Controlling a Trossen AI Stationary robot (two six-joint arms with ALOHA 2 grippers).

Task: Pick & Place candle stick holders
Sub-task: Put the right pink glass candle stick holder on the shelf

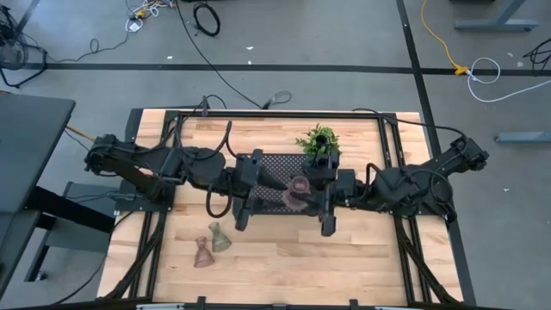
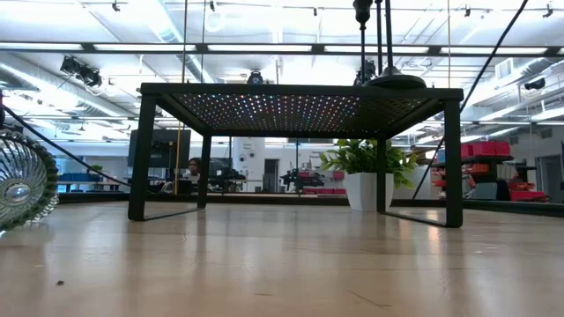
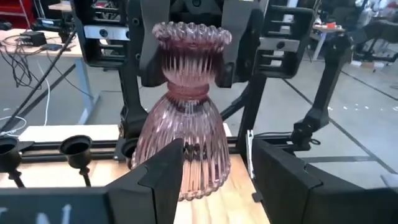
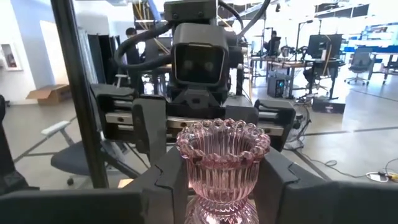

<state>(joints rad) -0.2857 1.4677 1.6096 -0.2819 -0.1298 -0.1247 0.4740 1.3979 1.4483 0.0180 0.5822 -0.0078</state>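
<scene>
- The pink glass holder [image 3: 183,118] stood up between the two arms over the black perforated tray [image 1: 275,164], near the tray's right end in the high view.
- The left gripper [image 3: 211,168] had its fingers partly closed just short of the flared lower skirt of the pink glass holder; the pads were not touching the ribs.
- The right gripper [image 4: 217,177] pinched the same holder at the narrow neck just under the scalloped cup, jaws partly closed (a one-arm hold, likely before a handover).
- The glass read as rigid, fairly heavy for its size, smooth and brittle; the vertical ribs offered some bite, and the neck seemed the surest place to take hold, since the flared skirt would tend to slide out of a squeeze.
- Two more glass holders [image 1: 212,244] lay on the table near its front edge, close beside each other; thin black holders [image 3: 78,149] stood on the tray.
- The wooden table [image 1: 362,258] was flat, bare plank, hard enough to chip dropped glass.
- A green plant [image 1: 318,142] sat at the tray's far right corner; beyond lay an open workshop with desks and people well back.
</scene>
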